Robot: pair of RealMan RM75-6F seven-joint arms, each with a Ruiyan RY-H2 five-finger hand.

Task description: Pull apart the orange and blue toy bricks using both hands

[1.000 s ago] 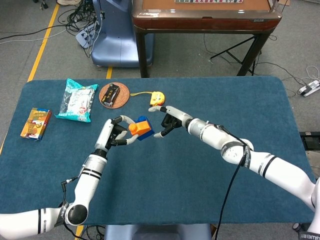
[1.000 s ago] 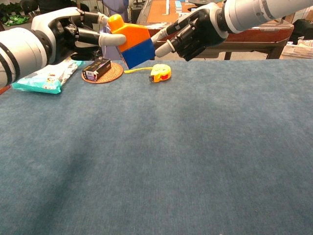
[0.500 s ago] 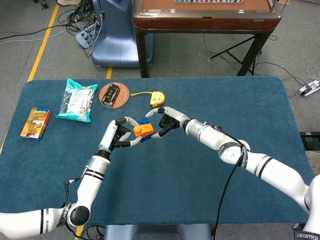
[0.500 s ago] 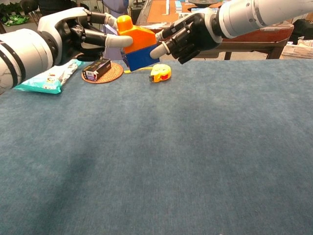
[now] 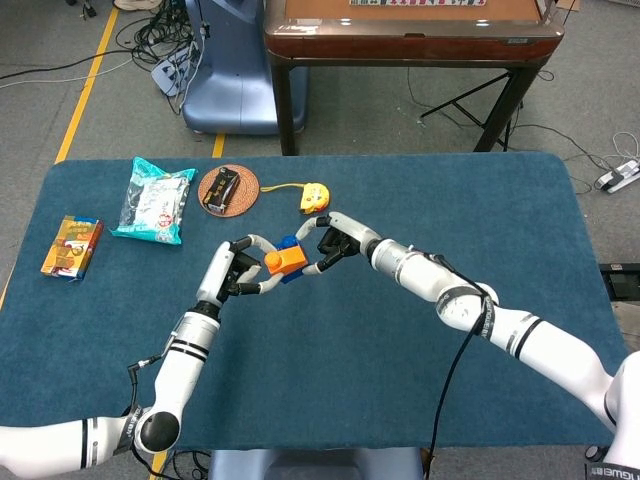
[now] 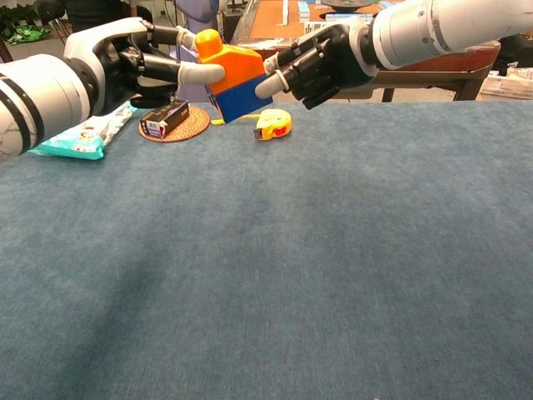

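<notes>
The orange brick (image 5: 287, 262) (image 6: 237, 65) sits joined on the blue brick (image 5: 290, 243) (image 6: 243, 98), held tilted above the blue table (image 5: 420, 400). My left hand (image 5: 235, 272) (image 6: 125, 62) grips the orange brick from the left, one finger across its side and another over its stud. From the right, my right hand (image 5: 335, 243) (image 6: 321, 62) pinches the pair, with fingertips (image 6: 271, 83) pressing near the seam and the blue brick. The far side of the blue brick is hidden.
A yellow tape measure (image 5: 315, 197) (image 6: 273, 123) lies just behind the bricks. A round coaster with a black object (image 5: 228, 190) (image 6: 171, 121), a snack bag (image 5: 155, 200) and an orange packet (image 5: 72, 246) lie at the back left. A wooden table (image 5: 400, 30) stands beyond.
The joined bricks have tilted, the orange one swinging up. My right hand has closed in from apart to pinching the pair. Both hands stayed almost still over the last half second.
</notes>
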